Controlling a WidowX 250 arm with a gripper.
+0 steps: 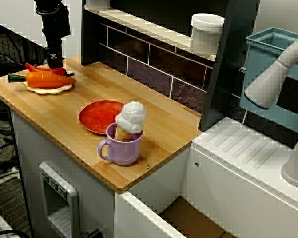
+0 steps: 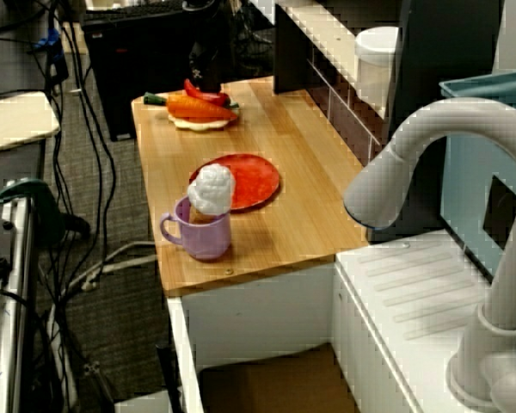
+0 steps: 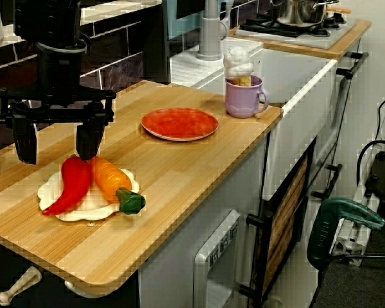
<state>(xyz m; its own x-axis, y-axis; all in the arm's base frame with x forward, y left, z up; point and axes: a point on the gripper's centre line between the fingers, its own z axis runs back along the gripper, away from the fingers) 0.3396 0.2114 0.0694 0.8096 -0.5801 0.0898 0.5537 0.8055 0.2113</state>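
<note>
The gripper (image 3: 56, 140) hangs over the far end of the wood counter (image 3: 179, 173), the end away from the sink. In the view from the counter's end, its 2 black fingers (image 3: 88, 138) point straight down & stand wide apart. Nothing is btwn them, so it holds nothing. One finger, the one on the mug side, has its tip right over the fat end of the red pepper (image 3: 69, 185). It's so close I can't tell if it touches. The other finger hangs beside the small white plate (image 3: 83, 210), not over it.

The red pepper lies flat on that white plate, w/ its pointy end away from the gripper. The carrot (image 3: 108, 181) lies next to it on the same plate, side by side & touching. The carrot's green top (image 3: 131, 202) sticks out past the plate's rim.

Nr the middle of the counter sits a red plate (image 3: 179, 123) w/ nothing on it, well apart from the gripper. Just past it, at the sink end, stands a purple mug (image 3: 244, 97). An ice cream cone (image 3: 237, 64) stands up in the mug, its white scoop above the rim. In the view from the front, a white jar (image 1: 207, 32) sits on the shelf behind the counter. In the view from the sink side, a big grey tap (image 2: 396, 172) curves over the white sink top.
</note>
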